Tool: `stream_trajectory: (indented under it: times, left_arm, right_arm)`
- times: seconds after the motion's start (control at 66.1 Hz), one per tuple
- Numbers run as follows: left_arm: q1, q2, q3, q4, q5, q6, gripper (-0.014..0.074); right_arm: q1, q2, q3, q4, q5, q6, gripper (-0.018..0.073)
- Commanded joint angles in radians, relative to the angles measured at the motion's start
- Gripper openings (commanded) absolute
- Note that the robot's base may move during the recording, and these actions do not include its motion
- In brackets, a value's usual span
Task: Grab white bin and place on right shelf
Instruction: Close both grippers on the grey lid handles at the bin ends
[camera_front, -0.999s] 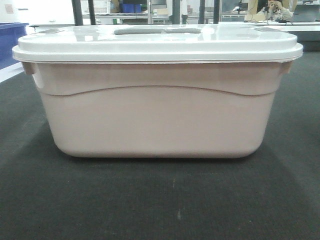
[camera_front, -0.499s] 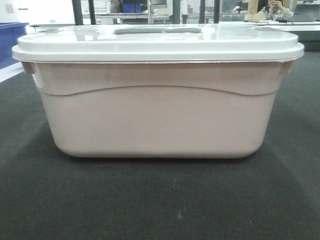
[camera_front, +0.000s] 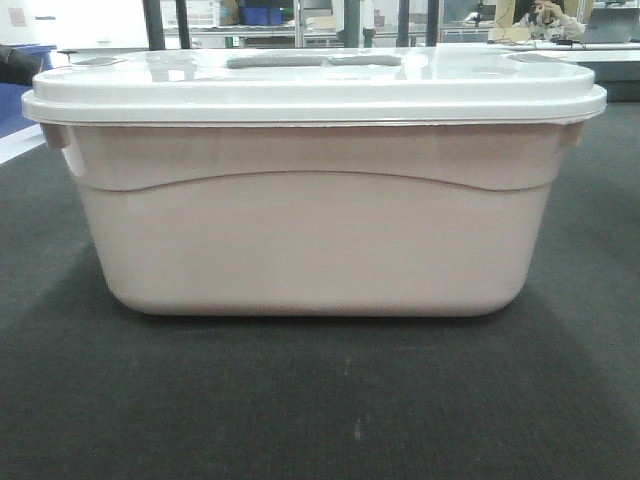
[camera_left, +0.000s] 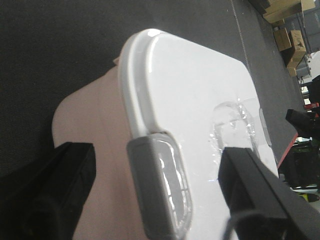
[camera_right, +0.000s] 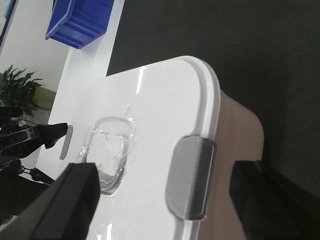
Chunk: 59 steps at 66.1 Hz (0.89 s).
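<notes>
Since a moment ago only one thing has changed in the front view: a dark shape (camera_front: 20, 62) has come in at the far left edge, level with the lid, most likely part of the left arm. The white bin (camera_front: 315, 240) has not shifted. It sits square on the dark desk (camera_front: 320, 400), right in front of us, with its white lid (camera_front: 300, 90) fully seated and the grey handle recess (camera_front: 315, 61) on top.

We judge this to be the reach before the grasp. At one end, the left fingers (camera_left: 250, 185) are spread wide, one on each side of the grey latch (camera_left: 160, 190) that clips the lid there. At the other end, the right fingers (camera_right: 70, 195) are just as wide around the matching latch (camera_right: 192, 182). Neither pair appears to press on the plastic yet.

Next, we think both pairs must close on the rim at the same time and with equal bite, so the bin rises level when lifted. The right shelf does not show plainly in these views, so we cannot judge the carry.

The bin's walls are opaque and the lid is on, so we cannot tell what is inside. A blue bin (camera_right: 82, 20) stands well apart on a white surface, and its inside is hidden from us.
</notes>
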<state>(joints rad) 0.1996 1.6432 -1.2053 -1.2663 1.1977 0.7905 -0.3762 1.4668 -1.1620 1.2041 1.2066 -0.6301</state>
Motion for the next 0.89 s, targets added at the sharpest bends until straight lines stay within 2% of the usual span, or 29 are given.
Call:
stream_trajectory:
  times: [0.0, 0.212, 0.439, 0.878]
  left_arm:
    - [-0.003, -0.014, -0.033, -0.085, 0.083, 0.018, 0.0409]
    - [-0.027, 0.032, -0.033, -0.111, 0.085, 0.031, 0.0409]
    - [-0.081, 0.065, -0.033, -0.107, 0.109, 0.032, 0.0409]
    - [-0.090, 0.065, -0.033, -0.106, 0.121, 0.032, 0.0409]
  right_arm:
    - [0.015, 0.001, -0.031, 0.085, 0.129, -0.044, 0.0624]
    - [0.060, 0.069, -0.031, 0.086, 0.118, -0.101, 0.0624]
    - [0.103, 0.125, -0.031, 0.088, 0.109, -0.136, 0.0624]
    - [0.208, 0.187, -0.031, 0.089, 0.107, -0.142, 0.0624]
